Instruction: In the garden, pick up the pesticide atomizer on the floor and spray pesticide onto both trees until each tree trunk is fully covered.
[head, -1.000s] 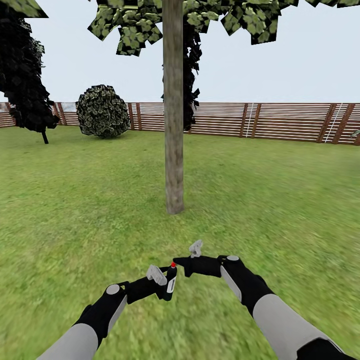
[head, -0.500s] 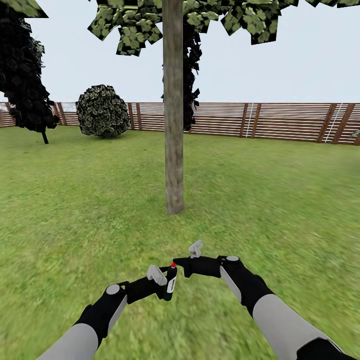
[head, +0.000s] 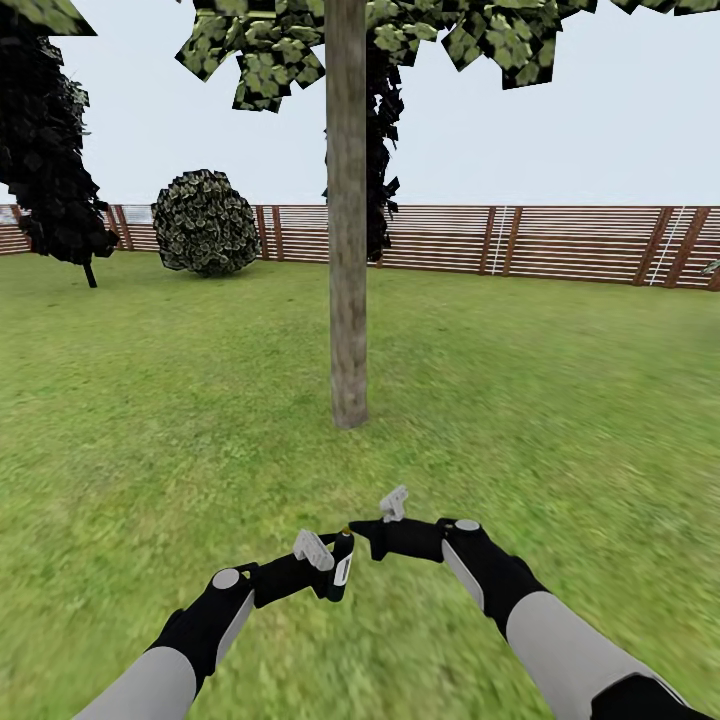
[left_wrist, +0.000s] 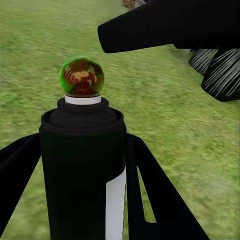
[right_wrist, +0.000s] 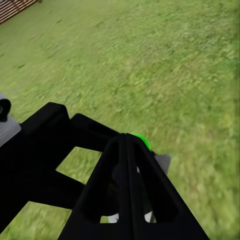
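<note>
The small black spray bottle with a white label, the pesticide atomizer (head: 340, 568), was held upright low over the lawn, clamped between the fingers of the left gripper (head: 322, 566), apparently so that its head faced the thick grey-brown mottled tree trunk (head: 347, 250) ahead, well apart. The right gripper (head: 372, 530) was set just above the bottle's green-lit button (left_wrist: 82, 77), its fingers pressed together, seemingly to push it. Two trunks, one atomizer, two grippers, one round shrub (head: 205, 222) and one brown slatted fence (head: 560, 243) were counted.
</note>
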